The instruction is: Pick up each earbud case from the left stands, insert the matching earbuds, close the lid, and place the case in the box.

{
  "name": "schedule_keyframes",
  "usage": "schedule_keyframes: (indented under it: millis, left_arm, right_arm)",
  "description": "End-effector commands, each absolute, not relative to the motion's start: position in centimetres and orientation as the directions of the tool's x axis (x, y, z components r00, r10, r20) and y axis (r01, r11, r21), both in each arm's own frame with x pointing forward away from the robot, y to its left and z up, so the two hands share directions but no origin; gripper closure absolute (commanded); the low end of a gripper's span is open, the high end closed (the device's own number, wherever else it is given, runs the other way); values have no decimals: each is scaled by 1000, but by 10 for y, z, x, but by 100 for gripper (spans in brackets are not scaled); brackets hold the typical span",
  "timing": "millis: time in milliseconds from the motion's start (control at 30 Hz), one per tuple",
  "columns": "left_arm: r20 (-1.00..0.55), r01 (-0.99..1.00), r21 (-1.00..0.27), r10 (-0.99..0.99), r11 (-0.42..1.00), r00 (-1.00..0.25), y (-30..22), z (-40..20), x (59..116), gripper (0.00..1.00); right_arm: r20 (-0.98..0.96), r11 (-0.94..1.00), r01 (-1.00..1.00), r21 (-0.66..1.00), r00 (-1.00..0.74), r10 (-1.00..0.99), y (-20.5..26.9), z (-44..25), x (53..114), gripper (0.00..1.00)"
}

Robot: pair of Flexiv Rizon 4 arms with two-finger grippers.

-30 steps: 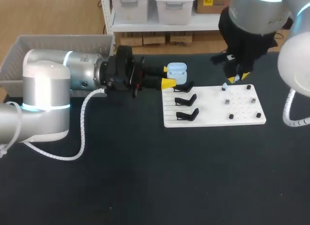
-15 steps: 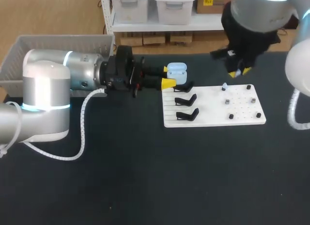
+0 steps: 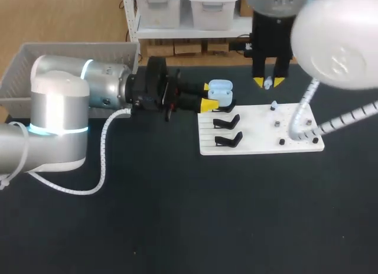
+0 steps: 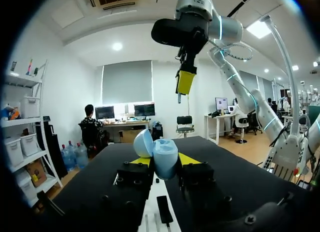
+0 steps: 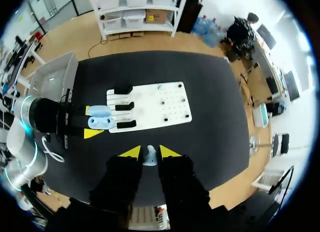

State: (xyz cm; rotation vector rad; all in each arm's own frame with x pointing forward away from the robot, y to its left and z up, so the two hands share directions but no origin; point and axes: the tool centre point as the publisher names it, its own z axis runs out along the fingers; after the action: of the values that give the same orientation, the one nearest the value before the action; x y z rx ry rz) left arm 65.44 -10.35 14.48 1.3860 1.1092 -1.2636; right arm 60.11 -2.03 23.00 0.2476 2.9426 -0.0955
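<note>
Earbud case (image 3: 219, 90): pale blue, clamped from both sides between the yellow tips of the left gripper (image 3: 208, 95), just beyond the far stand, wells facing up, lid (image 4: 143, 143) tipped back and open.
Earbud (image 5: 149, 155): white, pinched between the fingers of the right gripper (image 3: 268, 82), high over the table's far side, well apart from the case; which end points down too small to tell.
White board (image 3: 295, 123): flat on the table to the right of the case, black stands (image 3: 227, 121) on its left part, small pegs on its right part.
Box (image 3: 35, 55): grey, behind the left arm, needed only after the lid is shut.
Step in hand: judged as carrying the earbud across to the open case and seating it in its well.
Doing it well: hold the case level and firm; line up directly over the matching well before descending; come down straight and slowly; release only once the bud sits flush.
Risk: open lid standing in the path of the right fingers, so approach from the side away from the hinge. Wrong well or a tilted entry likely means a bud standing proud and a lid unable to close.
</note>
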Motion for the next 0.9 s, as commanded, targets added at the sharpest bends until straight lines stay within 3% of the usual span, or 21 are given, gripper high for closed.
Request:
schedule_keyframes:
  millis: [33,567,900]
  left_arm:
    - [-996,985,72,33,-154,78,-109,144,649,100]
    - [-997,994,71,-26,-80,69,-101,140,637,100]
    - [-997,990,79,-17,-119,77,-105,141,636,100]
  right_arm:
    - [-136,973,228,-34,-966,222,-14,232,607,100]
    - [-189,961,275,1,-944,271,-11,230,607,100]
    - [-189,961,275,1,-944,271,-11,230,607,100]
